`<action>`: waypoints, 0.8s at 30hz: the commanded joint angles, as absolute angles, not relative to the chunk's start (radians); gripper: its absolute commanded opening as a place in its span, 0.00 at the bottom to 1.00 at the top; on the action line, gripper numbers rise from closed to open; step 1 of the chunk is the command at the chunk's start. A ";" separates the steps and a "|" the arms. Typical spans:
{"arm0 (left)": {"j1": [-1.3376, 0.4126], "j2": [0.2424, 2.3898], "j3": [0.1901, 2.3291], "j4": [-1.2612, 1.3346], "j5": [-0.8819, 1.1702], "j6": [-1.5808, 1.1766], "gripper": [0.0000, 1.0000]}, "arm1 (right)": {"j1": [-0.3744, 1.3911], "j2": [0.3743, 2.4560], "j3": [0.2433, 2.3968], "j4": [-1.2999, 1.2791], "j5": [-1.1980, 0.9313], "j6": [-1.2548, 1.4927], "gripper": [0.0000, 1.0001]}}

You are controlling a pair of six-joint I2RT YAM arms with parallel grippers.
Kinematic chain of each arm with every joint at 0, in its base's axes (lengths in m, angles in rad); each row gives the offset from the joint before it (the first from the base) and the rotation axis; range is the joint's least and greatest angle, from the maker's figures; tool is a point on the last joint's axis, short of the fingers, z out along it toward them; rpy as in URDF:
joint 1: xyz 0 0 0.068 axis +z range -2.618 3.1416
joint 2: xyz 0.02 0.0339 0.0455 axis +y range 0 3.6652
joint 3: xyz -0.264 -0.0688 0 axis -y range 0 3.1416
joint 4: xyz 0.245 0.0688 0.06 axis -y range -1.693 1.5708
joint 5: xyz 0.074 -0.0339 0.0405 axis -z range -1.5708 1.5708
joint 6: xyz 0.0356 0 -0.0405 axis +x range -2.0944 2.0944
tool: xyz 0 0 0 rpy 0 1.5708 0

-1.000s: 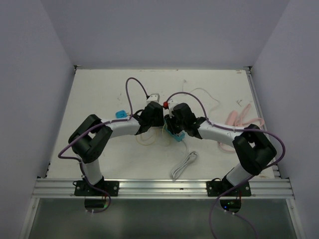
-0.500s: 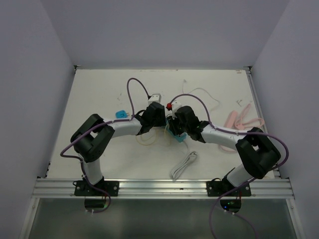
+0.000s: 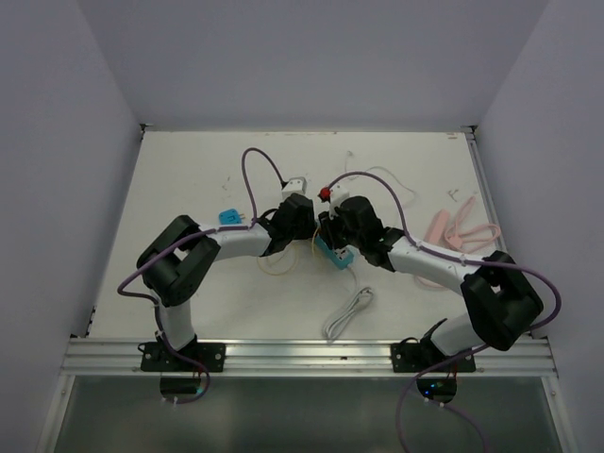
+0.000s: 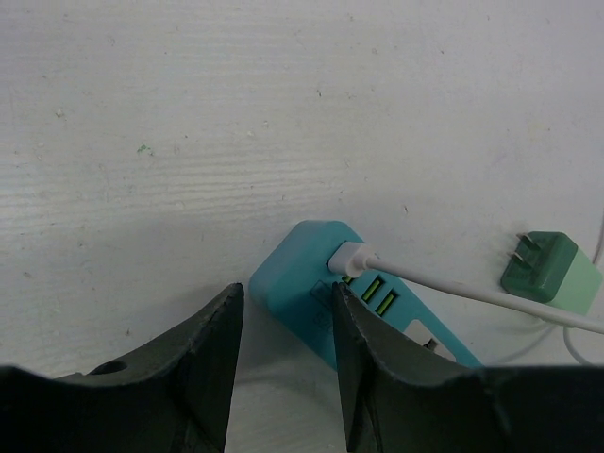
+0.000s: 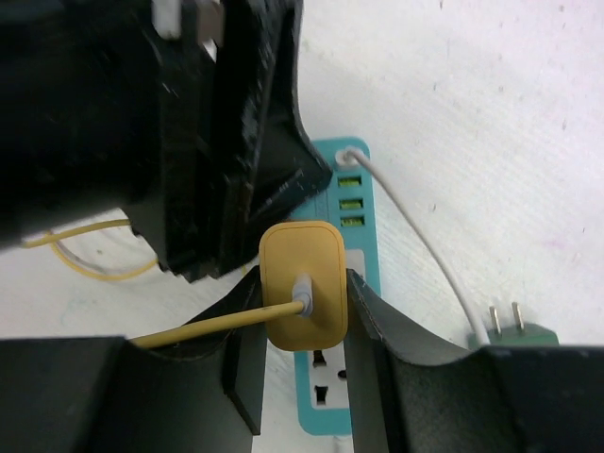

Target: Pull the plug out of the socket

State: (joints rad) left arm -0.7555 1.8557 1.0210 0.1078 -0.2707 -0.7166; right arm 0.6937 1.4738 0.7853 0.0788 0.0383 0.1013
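Yellow plug (image 5: pixel 300 269) clamped in my right gripper (image 5: pixel 302 281) for pulling; left gripper (image 4: pixel 285 294), fingers apart, pins the socket (image 4: pixel 297 260) from ten o'clock.

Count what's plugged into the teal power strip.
2: a white cable in the power strip's end port, a yellow charger between the right jaws. More may be hidden.

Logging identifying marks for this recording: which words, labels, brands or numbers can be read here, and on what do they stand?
None can be read. The teal plastic power strip, the yellow square plastic plug and the green plastic charger show no print in either wrist view. In the top view everything is too small to tell.
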 commanded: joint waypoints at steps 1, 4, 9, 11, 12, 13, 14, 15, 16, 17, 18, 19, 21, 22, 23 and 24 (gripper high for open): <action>-0.762 1.953 0.968 -0.120 -0.311 -0.684 0.45 | 0.698 1.427 0.862 0.149 0.031 0.114 0.00; -0.764 1.953 0.971 -0.124 -0.311 -0.684 0.45 | 0.696 1.436 0.882 0.115 0.035 0.109 0.00; -0.762 1.931 0.974 -0.135 -0.334 -0.678 0.45 | 0.696 1.422 0.859 0.072 0.061 0.110 0.00; -0.764 1.925 0.974 -0.138 -0.342 -0.678 0.45 | 0.696 1.390 0.847 0.051 0.078 0.118 0.00; -0.762 1.924 0.974 -0.138 -0.344 -0.678 0.45 | 0.696 1.376 0.833 0.029 0.084 0.126 0.00; -0.764 1.924 0.976 -0.140 -0.345 -0.678 0.45 | 0.696 1.364 0.825 0.014 0.086 0.127 0.00; -0.764 1.925 0.976 -0.140 -0.345 -0.678 0.45 | 0.695 1.350 0.824 0.003 0.087 0.129 0.00; -0.762 1.927 0.979 -0.140 -0.345 -0.678 0.45 | 0.696 1.323 0.818 -0.056 0.090 0.135 0.00; -0.762 1.927 0.980 -0.141 -0.345 -0.678 0.45 | 0.696 1.306 0.812 -0.075 0.100 0.141 0.00; -0.762 1.925 0.982 -0.141 -0.344 -0.678 0.45 | 0.696 1.272 0.792 -0.109 0.112 0.158 0.00; -0.762 1.925 0.982 -0.141 -0.344 -0.678 0.45 | 0.695 1.255 0.781 -0.126 0.123 0.169 0.00; -0.764 1.924 0.982 -0.141 -0.344 -0.678 0.45 | 0.695 1.243 0.773 -0.146 0.158 0.178 0.00; -0.762 1.922 0.986 -0.141 -0.342 -0.678 0.45 | 0.693 1.212 0.749 -0.218 0.201 0.216 0.00; -0.762 1.919 0.988 -0.141 -0.342 -0.678 0.45 | 0.692 1.200 0.736 -0.236 0.227 0.231 0.00; -0.762 1.917 0.989 -0.141 -0.342 -0.678 0.45 | 0.690 1.172 0.709 -0.268 0.256 0.264 0.00; -0.761 1.917 0.991 -0.141 -0.342 -0.678 0.46 | 0.687 1.157 0.694 -0.281 0.259 0.278 0.00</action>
State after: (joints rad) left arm -0.7620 1.8561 1.0306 0.0925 -0.3019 -0.7216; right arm 0.6933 1.2118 0.7422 -0.1680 0.1654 0.1940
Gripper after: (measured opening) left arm 0.456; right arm 0.353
